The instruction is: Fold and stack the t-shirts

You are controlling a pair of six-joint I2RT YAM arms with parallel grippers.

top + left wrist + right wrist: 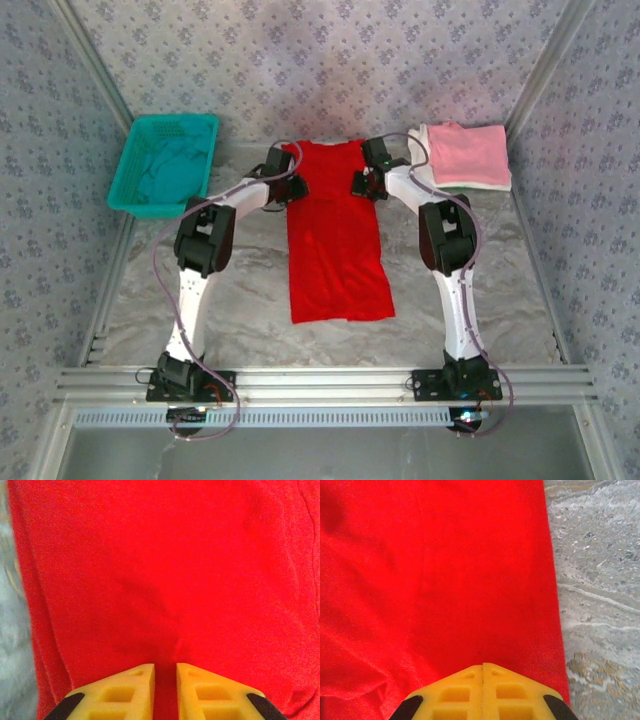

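One red shirt (pixel 338 235) lies as a long strip on table (pixel 250 300) | left gripper (pixel 165 666) at its far end, jaws narrowly apart, grip unclear | right gripper (pixel 483 665) jaws pressed together on cloth | pink shirt (pixel 462 150) on white shirt (pixel 482 185) far right | teal shirt (pixel 170 165) in basket (pixel 170 120) far left

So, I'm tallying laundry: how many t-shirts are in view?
4: red spread at centre, pink folded on white far right, teal in the basket far left; more may lie hidden.
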